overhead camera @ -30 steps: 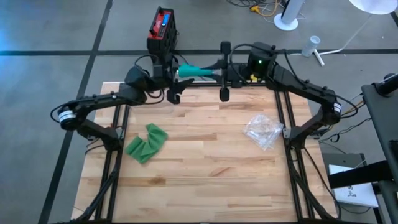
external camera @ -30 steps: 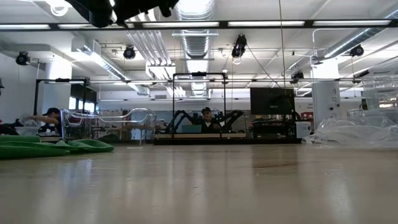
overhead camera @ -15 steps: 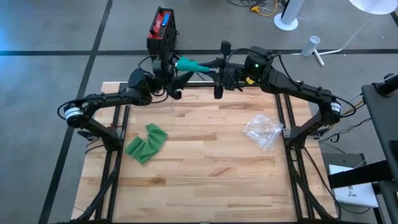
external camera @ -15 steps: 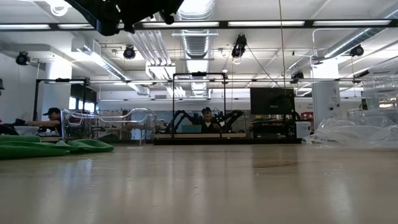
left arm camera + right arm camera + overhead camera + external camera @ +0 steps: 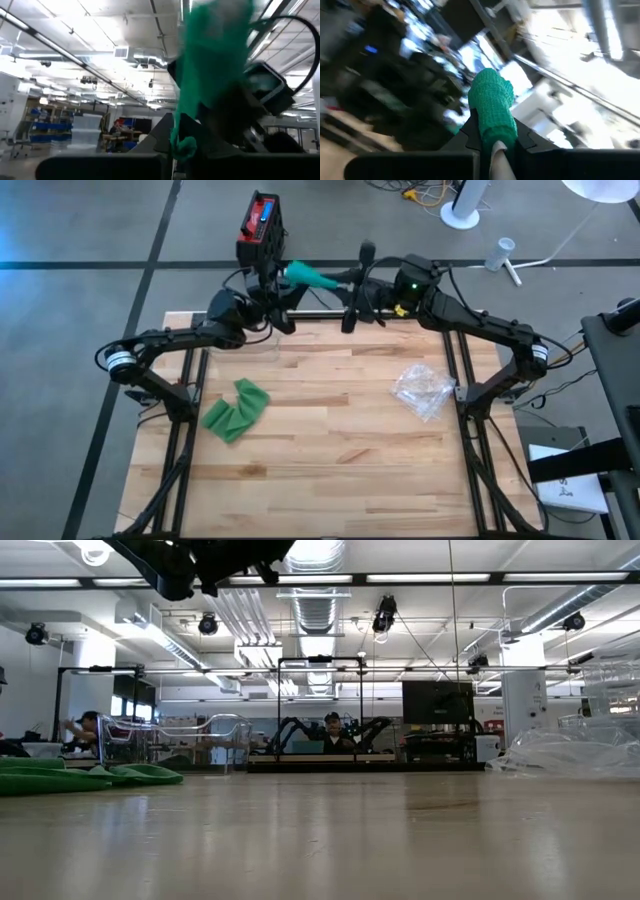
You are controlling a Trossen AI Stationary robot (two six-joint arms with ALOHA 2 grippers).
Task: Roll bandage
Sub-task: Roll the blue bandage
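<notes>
At the far edge of the table, the teal bandage (image 5: 304, 277) is held aloft between both arms so it can be wound. The right gripper (image 5: 352, 280) is clamped on it; the left gripper (image 5: 283, 290) is closed at its other end. A crinkled, partly rolled strip is seen.

A grey floor (image 5: 80, 240) crossed by dark lines surrounds the wooden tabletop (image 5: 330, 450). A white fan base (image 5: 460, 218) stands on it. Beyond the tabletop, ceiling strip lights (image 5: 420, 579), silver ducts (image 5: 315, 610) and a black monitor (image 5: 437, 702) show.
</notes>
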